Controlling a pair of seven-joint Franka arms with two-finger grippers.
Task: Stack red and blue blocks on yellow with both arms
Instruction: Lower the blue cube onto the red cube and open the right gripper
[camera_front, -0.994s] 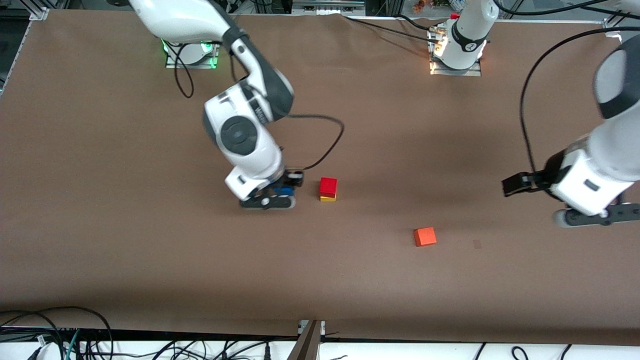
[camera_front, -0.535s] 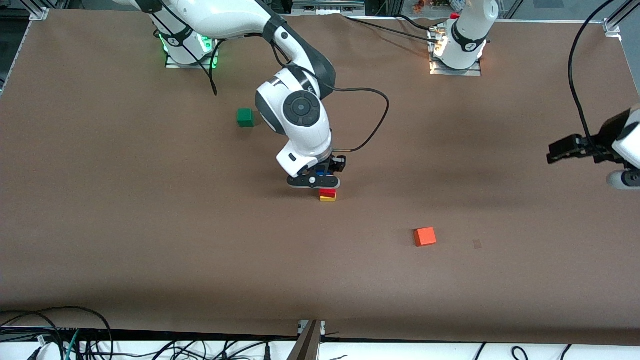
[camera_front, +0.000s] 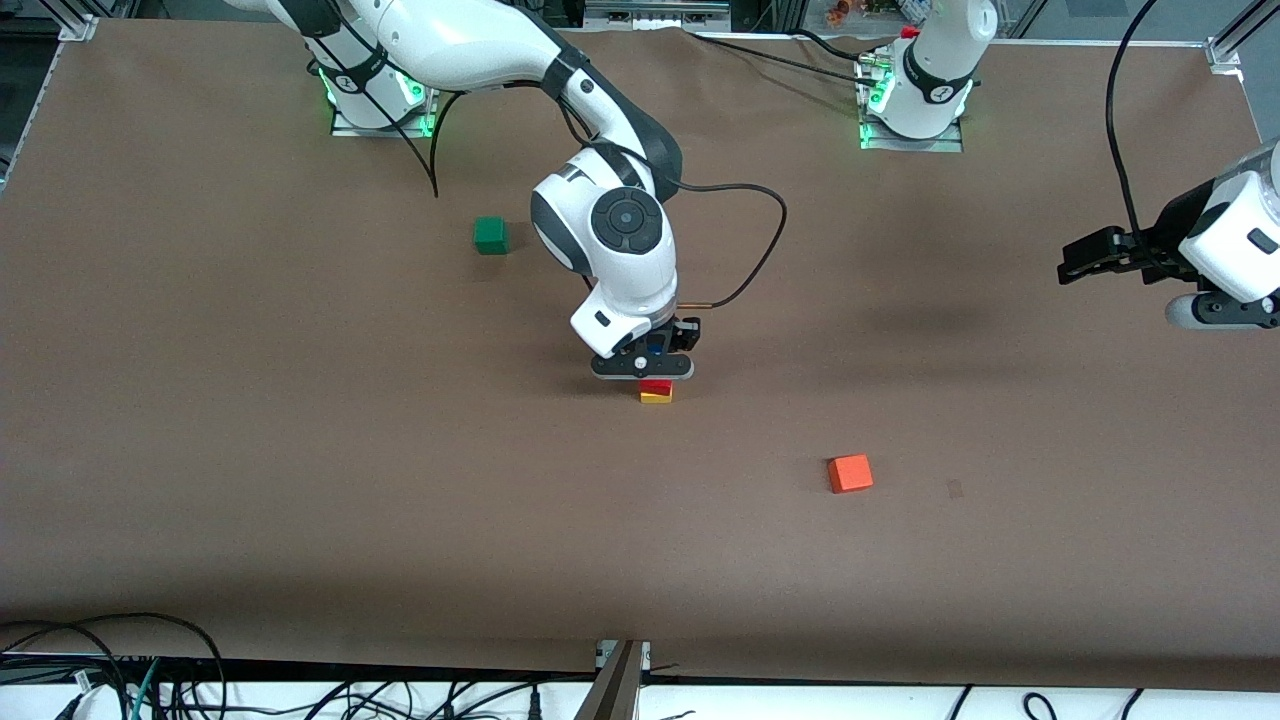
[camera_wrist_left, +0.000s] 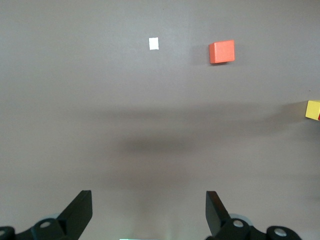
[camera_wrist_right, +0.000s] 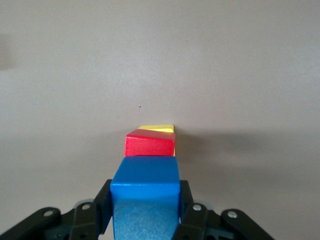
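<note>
Blue block clamped between the fingers of the right claw, held in the air over the red block, not yet touching it as far as the right wrist view shows. Red block sits on the yellow block, slightly rotated against it, so a yellow corner sticks out past the red top. This two-cube stack stands mid-worktop, between the two arms' ends. In the front view only a sliver of blue shows between the right claw's fingers.

Left claw hovers over bare worktop at the left arm's end, well apart from the stack; fingers spread apart, nothing between them. Left arm waits.

Orange cube lies nearer the front camera than the stack, toward the left arm's end. Green cube lies farther from the front camera than the stack, toward the right arm's end. Small white square mark on the worktop near the orange cube.
</note>
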